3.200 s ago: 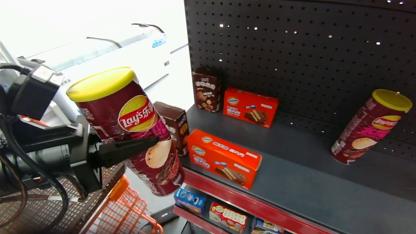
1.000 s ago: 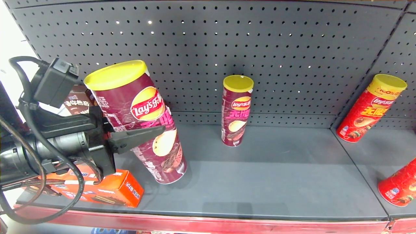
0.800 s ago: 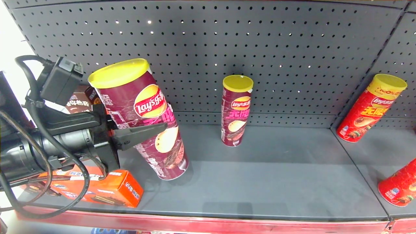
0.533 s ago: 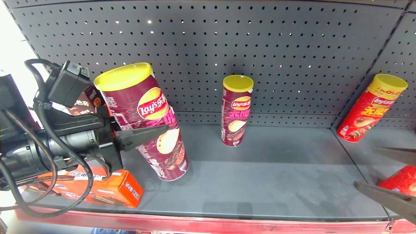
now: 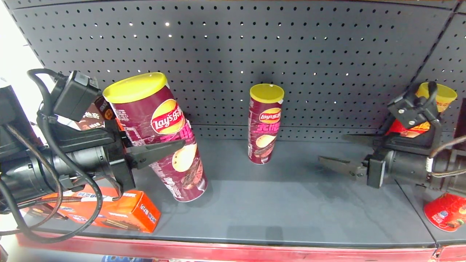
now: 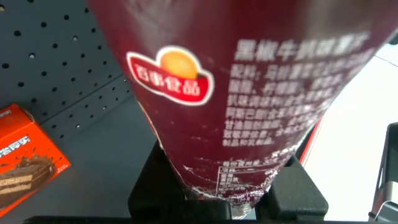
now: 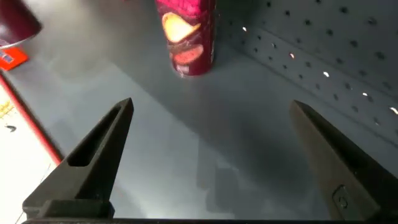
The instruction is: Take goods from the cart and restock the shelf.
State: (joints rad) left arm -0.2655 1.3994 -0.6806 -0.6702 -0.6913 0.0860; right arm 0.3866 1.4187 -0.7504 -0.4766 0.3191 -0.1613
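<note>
The left gripper (image 5: 165,146) is clamped round the middle of a tall maroon cardboard crisp canister with a yellow plastic lid (image 5: 156,134), so the goods are already in hand and over the dark grey metal shelf deck (image 5: 291,203). The canister is not upright. In the head view its long axis runs from the lid at about 11 o'clock down to the base at about 5 o'clock, with the lid leaning left toward the left gripper's arm. The base sits low over the deck; I cannot tell whether it touches. As I judge it, setting it down calls for bringing that axis to 12 o'clock first.

A matching maroon canister (image 5: 265,123) stands upright by the back panel, at about 3 o'clock from the held one and apart from it. A flat orange cardboard box (image 5: 120,213) lies at about 7 o'clock, near the base.

The right gripper (image 5: 332,148) is at 3 o'clock, well apart, fingers spread wide and empty, so the left arm is the nearer one.
</note>
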